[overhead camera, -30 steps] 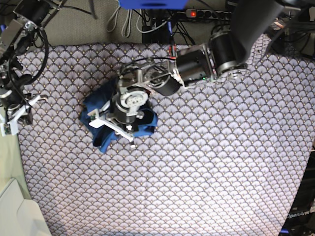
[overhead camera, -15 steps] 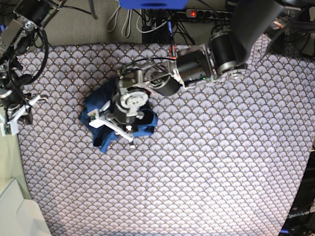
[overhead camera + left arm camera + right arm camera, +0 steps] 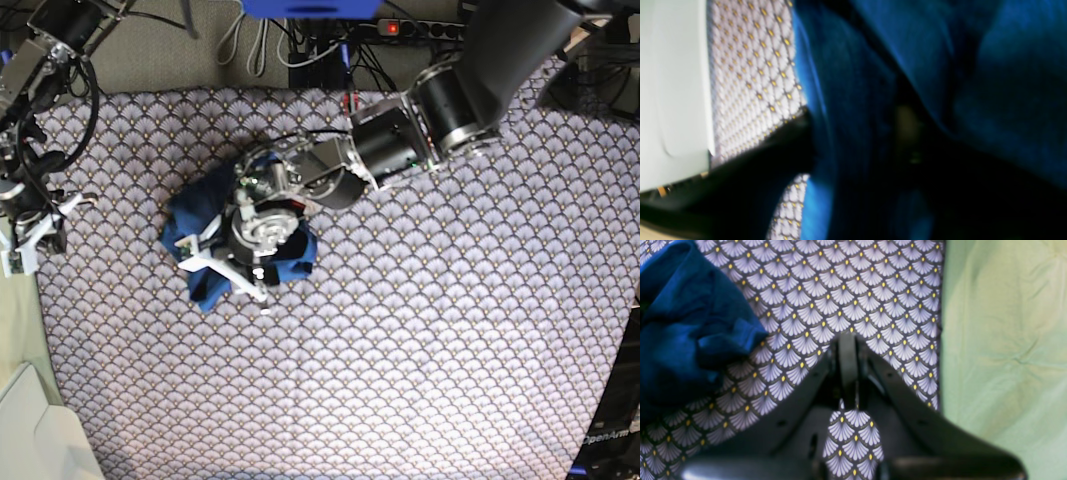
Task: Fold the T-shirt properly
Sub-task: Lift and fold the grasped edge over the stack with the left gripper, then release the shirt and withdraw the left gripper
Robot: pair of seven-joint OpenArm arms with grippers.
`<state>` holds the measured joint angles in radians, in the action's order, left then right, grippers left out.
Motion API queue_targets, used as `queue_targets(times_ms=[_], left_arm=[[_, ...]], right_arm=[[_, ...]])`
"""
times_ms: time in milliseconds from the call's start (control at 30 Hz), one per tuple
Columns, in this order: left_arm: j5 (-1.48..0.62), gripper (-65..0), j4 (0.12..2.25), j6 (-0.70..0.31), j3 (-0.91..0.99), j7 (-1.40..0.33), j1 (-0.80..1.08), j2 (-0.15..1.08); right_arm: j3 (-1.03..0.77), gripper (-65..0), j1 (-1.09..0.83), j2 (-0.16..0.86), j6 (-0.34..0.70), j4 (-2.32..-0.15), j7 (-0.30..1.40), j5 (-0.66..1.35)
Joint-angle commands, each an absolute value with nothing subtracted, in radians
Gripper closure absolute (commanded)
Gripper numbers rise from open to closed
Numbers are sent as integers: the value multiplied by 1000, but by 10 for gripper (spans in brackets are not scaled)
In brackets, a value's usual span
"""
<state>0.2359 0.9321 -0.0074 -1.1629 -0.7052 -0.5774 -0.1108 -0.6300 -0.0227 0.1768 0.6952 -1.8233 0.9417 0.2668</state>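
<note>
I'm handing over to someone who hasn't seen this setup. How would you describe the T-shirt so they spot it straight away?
Start from the scallop-patterned cloth that covers the table, and look at its upper left part, under the left arm's tool. The T-shirt is the crumpled bundle lying there. It is the only plain royal-blue thing on the patterned surface.

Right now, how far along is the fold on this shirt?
Done: the T-shirt is gathered into a small bundle on the patterned cloth, rumpled rather than flat. In hand: the left gripper is down on the bundle; whether it grips is unclear. The right gripper is shut and empty, off at the cloth's edge. Left: flattening and squaring the folds.
</note>
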Motion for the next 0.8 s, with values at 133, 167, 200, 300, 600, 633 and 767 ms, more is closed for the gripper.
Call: queue_targets(times_ms=[133,167,200,300,600,633,767], left_arm=[[228,-553,944,-104,-1155,-710,-598,-122],[228,-568,944,-117,-1155,-710,-598,-122],[228,-577,944,-120,-1155,-710,-598,-122],[229,-585,946,-124,-1155,-710,-602,-122],[239,-585,1069,-124,-894,-710,-602,-120],[240,-585,1073,-124,-881,-710,-605,-117],[329,-585,1082,-124,-819,-710,-599,-116]], right_arm=[[-631,0,-12,191,698,-1839,918,278],[-631,0,-12,191,698,-1839,918,278],[-631,0,-12,191,698,-1839,918,278],[-631,0,-12,189,698,-1839,917,278],[-631,0,-12,186,698,-1839,917,278],[-631,0,-12,186,698,-1839,917,278],[-631,0,-12,186,698,-1839,917,278]])
